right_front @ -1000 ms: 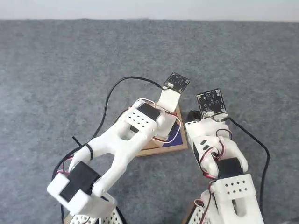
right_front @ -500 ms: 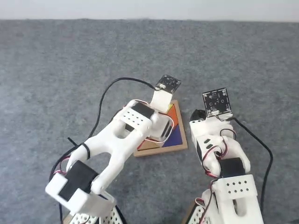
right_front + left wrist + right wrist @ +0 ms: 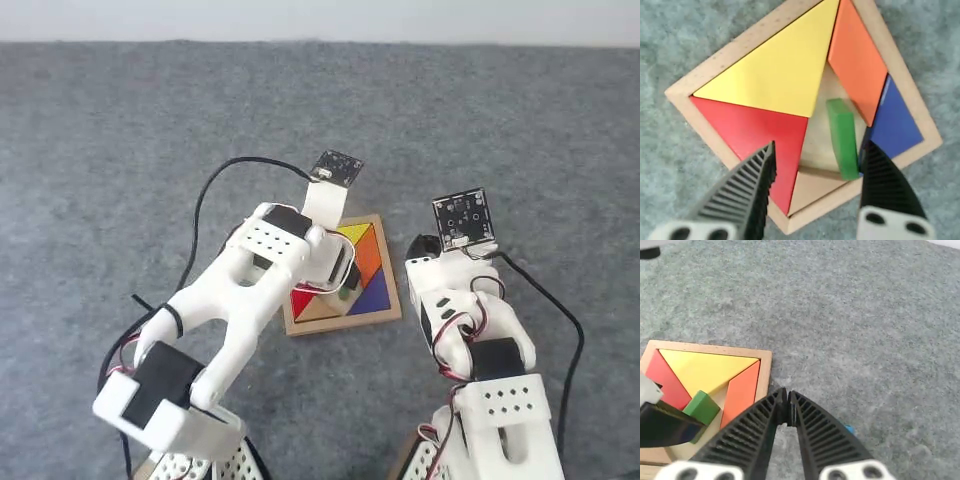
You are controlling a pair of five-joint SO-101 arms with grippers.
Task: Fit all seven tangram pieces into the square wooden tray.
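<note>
Holds the left arm still over the tray (image 3: 350, 320), well in from every desk edge. Leaves the left gripper (image 3: 819, 150) spread above it, pinching nothing. Shows yellow (image 3: 775, 75), red (image 3: 755, 130), orange (image 3: 857, 65) and blue (image 3: 895, 125) lying flat, but green (image 3: 842, 137) standing on edge in the bare gap beside orange and blue, so probably not yet seated. Holds the right gripper (image 3: 786, 395) pressed together over the desk just beside the tray. Cannot tell whether the pale triangle (image 3: 812, 187) is a piece or tray floor. Hides the tray's left part under the arm in the high view, so allows no sure count of seven.
</note>
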